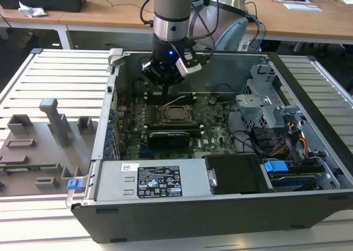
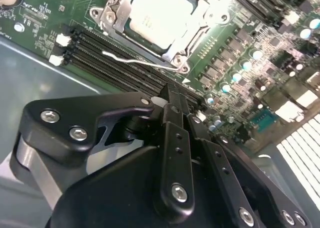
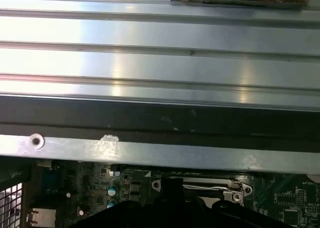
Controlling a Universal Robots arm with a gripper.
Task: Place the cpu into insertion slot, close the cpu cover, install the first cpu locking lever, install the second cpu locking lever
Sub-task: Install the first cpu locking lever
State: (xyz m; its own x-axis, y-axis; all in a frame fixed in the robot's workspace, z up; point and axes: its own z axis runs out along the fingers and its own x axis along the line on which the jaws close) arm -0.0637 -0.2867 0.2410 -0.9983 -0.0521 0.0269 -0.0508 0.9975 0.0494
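gripper held low over the memory slots, cpu already seated

gripper [image 2: 172, 100] is seen in the second wrist view with its black fingers pressed together into one narrow tip, nothing pinched between them. the tip is held just above the long black memory slots [image 2: 115, 52], close beside the insertion slot [image 2: 155, 22]. in the exterior view the gripper [image 1: 167, 88] is carried inside the open computer case [image 1: 182, 207], near its rear wall.

the cpu [image 2: 157, 15] is found lying flat in the insertion slot, its pale metal top facing up. the cpu cover [image 2: 192, 35] is judged to be folded down around the chip, its silver frame bordering the lid. a thin wire lever [image 2: 135, 61] is seen running along the slot's near edge, and its end appears not yet tucked under a catch, though this cannot be settled. the lever step is therefore judged to be in hand. a closed tip would have to be brought against the wire, pressed down and slid sideways under its hook without scraping the board.

within the case are held the green motherboard [image 1: 138, 132], a grey power supply [image 1: 149, 179] and a metal drive cage [image 1: 265, 102]. a grey fixture tray [image 1: 38, 146] is set outside, at the exterior view's left.
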